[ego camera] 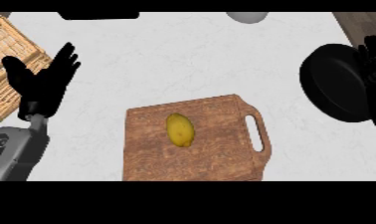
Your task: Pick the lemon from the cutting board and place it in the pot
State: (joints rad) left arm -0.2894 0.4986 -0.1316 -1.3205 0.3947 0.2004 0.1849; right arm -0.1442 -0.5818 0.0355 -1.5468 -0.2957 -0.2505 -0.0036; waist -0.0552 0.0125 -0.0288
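A yellow lemon (180, 129) lies on its side near the middle of a brown wooden cutting board (213, 163), whose handle slot faces right. A black pot (334, 83) stands at the counter's right side, up and to the right of the board. My left hand (43, 81) rests open with fingers up at the left, well clear of the board. My right hand (368, 58) shows only partly at the right edge, over the pot's right side, fingers up and open, holding nothing.
A woven wooden mat (15, 54) lies at the far left beneath my left hand. A black object (99, 15) and a pale rounded bowl (247, 16) sit at the back edge. White counter (191, 58) stretches between board and back.
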